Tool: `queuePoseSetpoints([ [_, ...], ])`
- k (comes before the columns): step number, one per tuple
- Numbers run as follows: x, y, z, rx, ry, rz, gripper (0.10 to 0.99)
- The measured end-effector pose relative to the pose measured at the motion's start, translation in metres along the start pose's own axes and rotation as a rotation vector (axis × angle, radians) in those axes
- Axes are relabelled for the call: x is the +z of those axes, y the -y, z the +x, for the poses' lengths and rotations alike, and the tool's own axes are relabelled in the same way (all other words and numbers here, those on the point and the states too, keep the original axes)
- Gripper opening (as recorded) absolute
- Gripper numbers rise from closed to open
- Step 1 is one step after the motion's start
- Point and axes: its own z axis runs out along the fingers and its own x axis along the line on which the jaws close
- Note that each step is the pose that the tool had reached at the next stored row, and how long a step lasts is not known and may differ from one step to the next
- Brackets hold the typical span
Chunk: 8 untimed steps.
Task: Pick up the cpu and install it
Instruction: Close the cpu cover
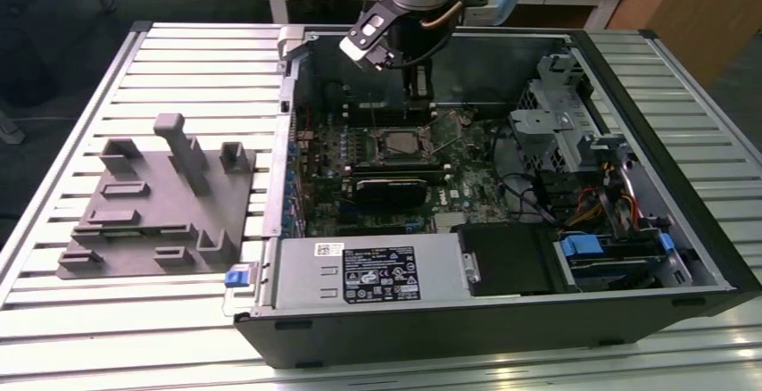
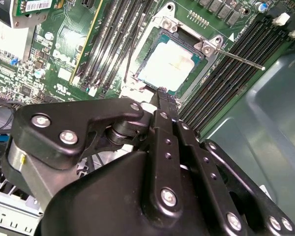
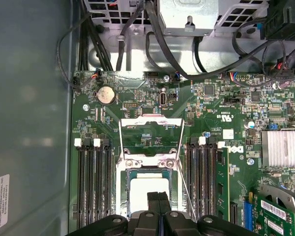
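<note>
— Where is the cpu?
— The cpu lies flat in the open socket on the motherboard, inside the computer case.
— And the gripper?
— The gripper hangs just above the cpu, its fingers pressed together, holding nothing.

In the exterior view, a gray fixture lies at nine o'clock of the open computer case, with the power supply at its six.

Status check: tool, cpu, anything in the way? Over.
tool shut, empty, hovering over the cpu. cpu lying in socket, retention frame open. Nothing between them.
</note>
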Motion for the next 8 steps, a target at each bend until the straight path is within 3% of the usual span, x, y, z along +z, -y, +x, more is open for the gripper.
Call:
queuePoseSetpoints([
  [8,-0.0003,-0.0001,0.0000,0.000,0.0002,0.000,0.106],
])
